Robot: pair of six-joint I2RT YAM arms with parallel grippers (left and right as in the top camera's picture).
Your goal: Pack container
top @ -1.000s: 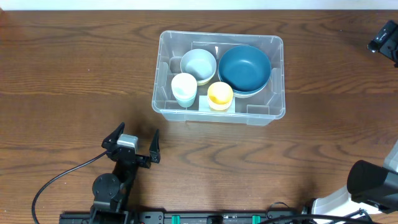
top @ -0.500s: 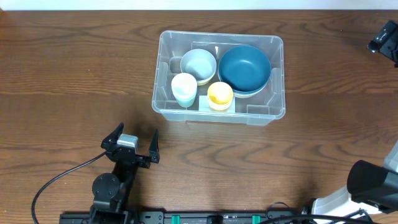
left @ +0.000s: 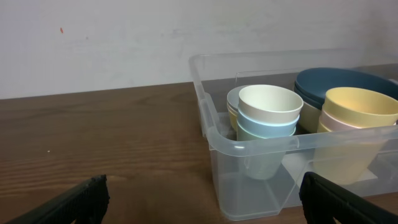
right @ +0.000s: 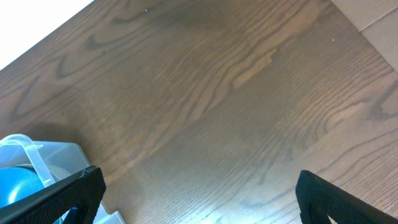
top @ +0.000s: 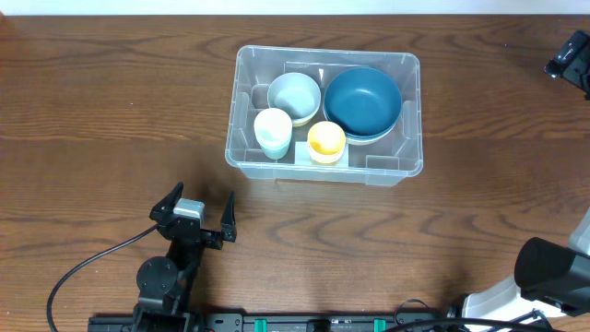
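The clear plastic container (top: 323,171) stands at the table's middle back. It holds a dark blue bowl (top: 362,100), a pale blue bowl (top: 294,94), a white cup (top: 273,131) and a yellow cup (top: 326,141). My left gripper (top: 195,213) hovers near the front edge, in front of the container's left end, open and empty. In the left wrist view the container (left: 249,186) with the white cup (left: 269,115) and the yellow cup (left: 360,112) is just ahead of the left gripper (left: 202,199). My right gripper (right: 199,193) is open over bare wood, right of the container's corner (right: 59,158).
The brown wooden table (top: 111,111) stretches to either side of the container. A black cable (top: 88,263) runs from the left arm toward the front edge. The right arm's base (top: 553,272) sits at the front right, and a dark arm part (top: 572,57) shows at the far right edge.
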